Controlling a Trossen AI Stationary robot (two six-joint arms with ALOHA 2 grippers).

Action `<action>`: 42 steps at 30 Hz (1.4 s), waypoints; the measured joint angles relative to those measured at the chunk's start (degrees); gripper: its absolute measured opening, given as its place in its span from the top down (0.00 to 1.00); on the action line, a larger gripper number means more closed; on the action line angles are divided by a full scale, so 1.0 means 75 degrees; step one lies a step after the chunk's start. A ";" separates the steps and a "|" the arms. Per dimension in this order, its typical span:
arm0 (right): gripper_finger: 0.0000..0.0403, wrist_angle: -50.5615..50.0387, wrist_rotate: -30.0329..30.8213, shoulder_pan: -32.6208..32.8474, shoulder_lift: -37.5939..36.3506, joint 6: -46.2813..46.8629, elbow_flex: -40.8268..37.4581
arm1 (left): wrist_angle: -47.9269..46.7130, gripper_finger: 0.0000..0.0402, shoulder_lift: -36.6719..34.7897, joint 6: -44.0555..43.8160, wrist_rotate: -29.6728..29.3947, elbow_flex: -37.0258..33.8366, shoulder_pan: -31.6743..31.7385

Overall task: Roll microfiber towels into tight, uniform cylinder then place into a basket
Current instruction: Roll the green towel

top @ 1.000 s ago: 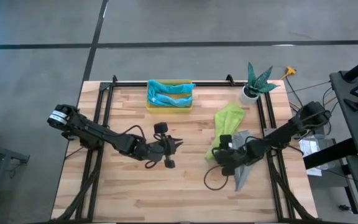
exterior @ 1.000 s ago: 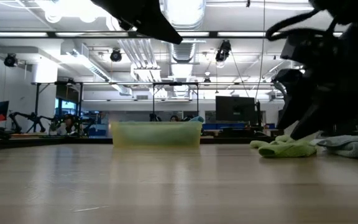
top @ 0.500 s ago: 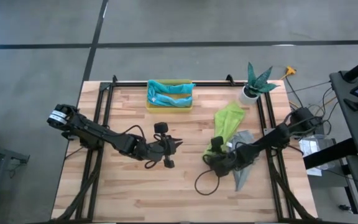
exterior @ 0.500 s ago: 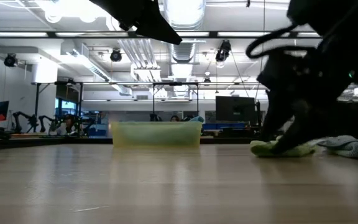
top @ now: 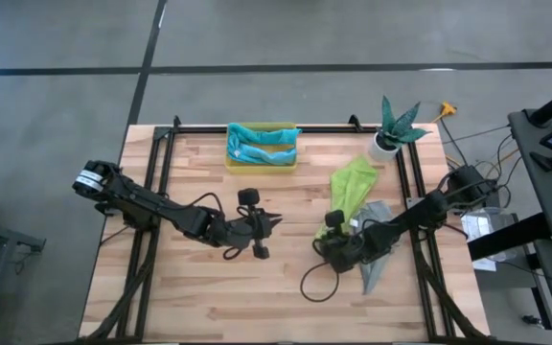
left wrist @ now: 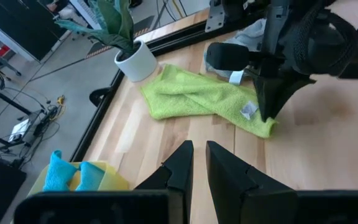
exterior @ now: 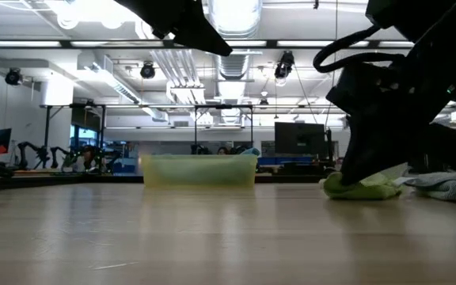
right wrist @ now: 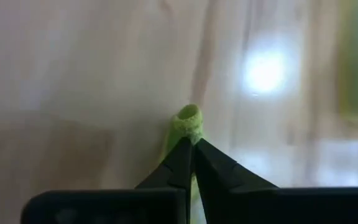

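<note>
A lime green towel (top: 351,187) lies crumpled on the table's right half, also visible in the left wrist view (left wrist: 194,99). My right gripper (top: 331,245) is down at its near end, shut on the cloth. A grey towel (top: 376,264) lies partly under the right arm. The yellow basket (top: 261,163) at the far edge holds a teal towel (top: 262,137) and a light blue towel (top: 257,151). My left gripper (top: 275,222) hangs shut and empty above the table's middle. My right gripper pinches the lime green towel's near corner (right wrist: 188,119) between its two fingers; a small fold of cloth bulges out past the tips. The fingers slant down from the table's right side (left wrist: 267,112). The towel's remaining length lies slack on the table.
A white pot with a green plant (top: 389,136) stands at the far right corner. A black frame rail (top: 257,128) runs along the far edge, with more rails down both sides. Bare wood lies between the two grippers and toward the near edge.
My right gripper has moved toward the table's left and down, onto the green towel's near end. There it has rolled a little and shut on the corner, bunching the cloth. The left arm has kept still.
</note>
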 joint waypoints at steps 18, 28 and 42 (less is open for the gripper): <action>0.97 -0.0033 0.3251 0.0727 -0.0020 -0.0372 0.1852 | 0.2007 0.93 0.1515 0.1778 0.1516 0.0164 0.0037; 0.97 -0.0601 0.4611 0.1350 -0.0026 -0.0312 0.2551 | 0.2193 0.92 0.1619 0.1401 0.0235 0.0589 0.0079; 0.97 -0.1502 0.4762 0.1349 -0.0020 0.0589 0.2468 | 0.2541 0.54 0.1600 0.0961 0.0536 0.0557 -0.0028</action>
